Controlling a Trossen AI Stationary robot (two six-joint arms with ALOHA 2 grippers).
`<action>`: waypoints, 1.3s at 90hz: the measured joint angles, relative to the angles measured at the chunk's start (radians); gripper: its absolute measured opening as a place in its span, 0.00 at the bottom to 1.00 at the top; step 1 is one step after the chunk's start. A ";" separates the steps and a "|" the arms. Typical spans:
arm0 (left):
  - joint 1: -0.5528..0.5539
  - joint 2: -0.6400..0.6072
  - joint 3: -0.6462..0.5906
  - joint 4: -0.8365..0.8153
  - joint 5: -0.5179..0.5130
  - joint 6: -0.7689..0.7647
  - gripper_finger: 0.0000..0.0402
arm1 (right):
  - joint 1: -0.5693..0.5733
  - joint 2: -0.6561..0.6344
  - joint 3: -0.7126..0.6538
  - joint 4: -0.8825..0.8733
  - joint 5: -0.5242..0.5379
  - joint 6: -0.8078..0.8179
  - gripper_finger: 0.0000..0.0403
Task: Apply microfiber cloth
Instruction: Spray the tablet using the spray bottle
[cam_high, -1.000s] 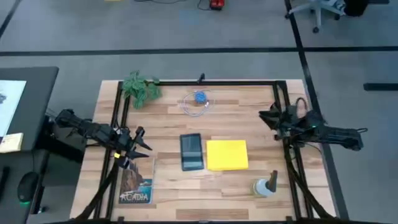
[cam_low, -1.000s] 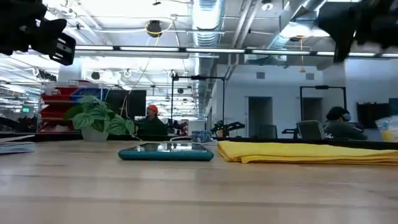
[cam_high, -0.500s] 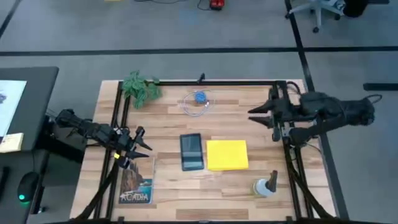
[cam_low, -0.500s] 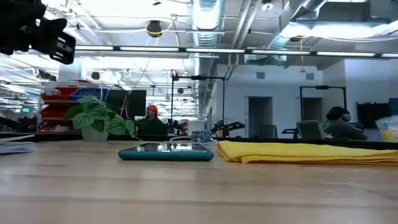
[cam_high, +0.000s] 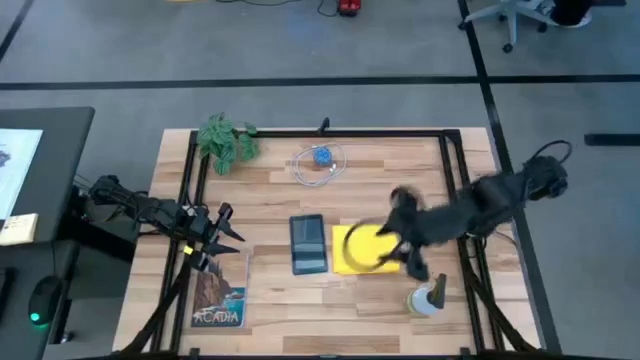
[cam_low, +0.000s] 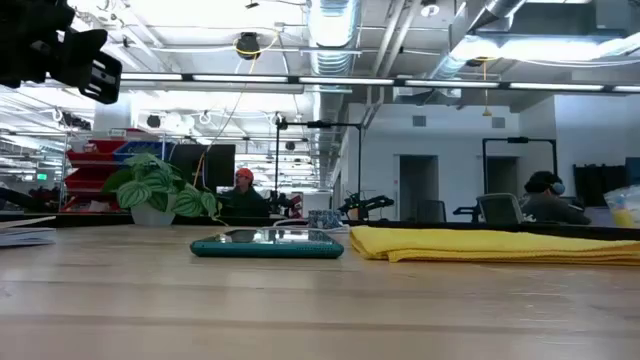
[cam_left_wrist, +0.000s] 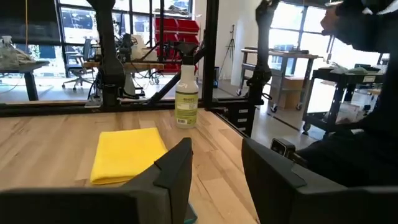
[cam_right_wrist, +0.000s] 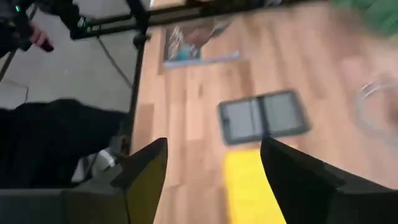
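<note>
Centrally on the table (cam_high: 270, 300), the microfiber cloth (cam_high: 352, 248) lay flat as a folded yellow square, just beside the dark tablet (cam_high: 308, 243) on that tablet's right and apart from it. My right gripper (cam_high: 395, 240) hung over the cloth's right half, blurred in the high view; the right wrist view showed its two fingers spread wide, with the cloth's near end and the tablet framed between them and nothing held. My left gripper (cam_high: 222, 237) waited near the table's left edge above a printed booklet (cam_high: 218, 295), jaws apart and empty, pointing toward the tablet.

Handling, as judged: the cloth was soft, light and limp. It showed as a low stack of layers in the low view (cam_low: 490, 245), so it should drape and unfold when lifted, not hold a shape. It looked neither fragile nor slippery, though a folded stack may shear, so that only the top ply comes away.

Point of hold, as judged: an outer edge or corner on the side away from the tablet, pinched through all layers. A grasp there would keep my fingers off the tablet's glass and leave the free part to trail.

A spray bottle (cam_high: 428, 298) stood near the front right corner, close to my right arm's sweep.
</note>
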 joint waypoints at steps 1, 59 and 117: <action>0.000 0.000 0.000 0.000 0.000 -0.002 0.30 | 0.004 0.009 -0.001 -0.003 0.000 0.011 0.62; 0.002 0.036 0.004 -0.009 -0.095 -0.268 0.30 | -0.380 0.118 -0.463 0.465 -0.377 -0.038 0.62; 0.002 0.257 0.003 -0.010 -0.105 -0.252 0.30 | -0.724 0.476 -0.545 0.901 -0.645 0.018 0.62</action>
